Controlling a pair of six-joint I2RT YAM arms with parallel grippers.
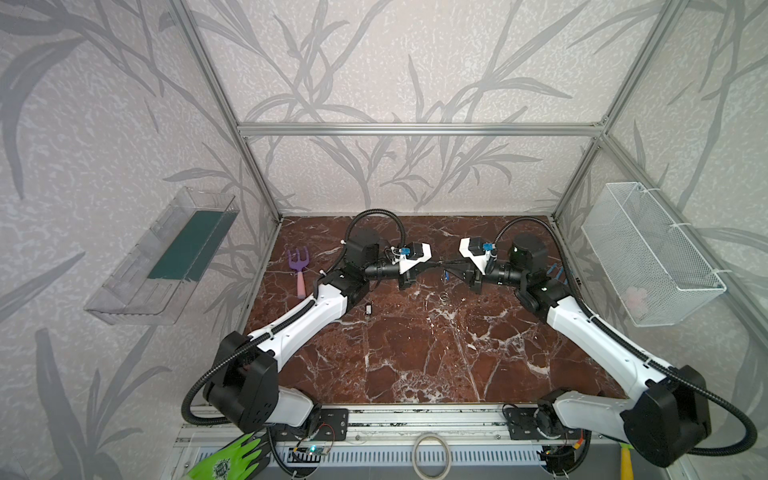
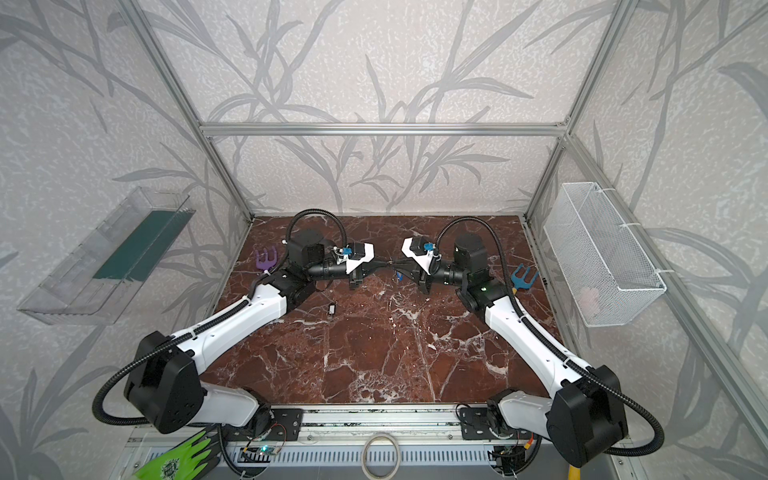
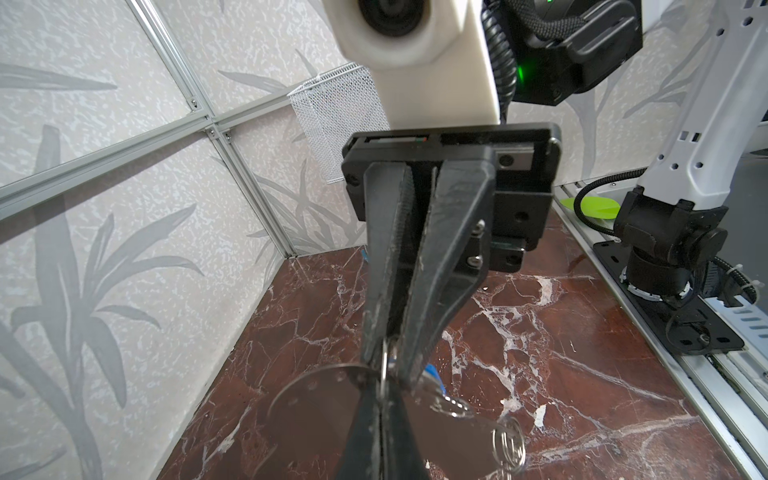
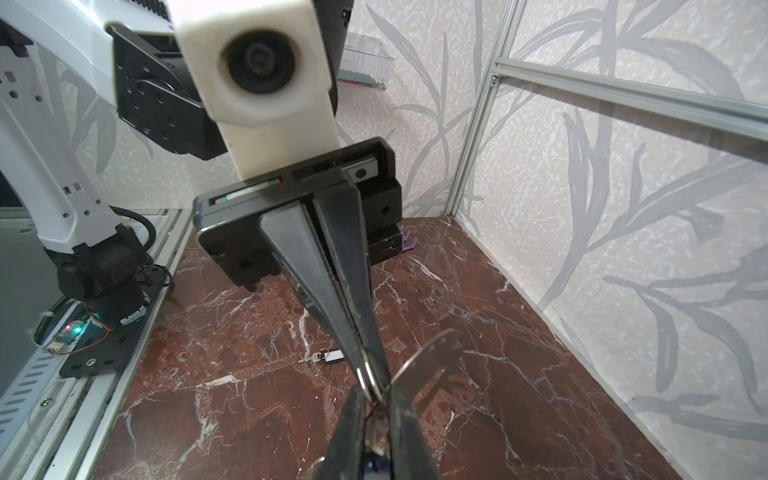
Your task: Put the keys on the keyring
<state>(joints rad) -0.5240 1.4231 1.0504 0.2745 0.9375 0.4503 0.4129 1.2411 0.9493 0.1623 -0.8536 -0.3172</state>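
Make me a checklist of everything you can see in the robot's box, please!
Surface: brown marbled table, white veins.
Job's things: keyring held in the air; blue-tag key at the meeting fingertips; black-and-white key lying on the table.
Clutter: purple toy fork, blue toy fork, green glove, pale ring on the front rail.
Grippers: left gripper shut on the keyring; right gripper seems shut on the blue-tag key.
Cables: black hoses arch over both arms.
Surroundings: wire basket, clear bin, leafy wallpaper.
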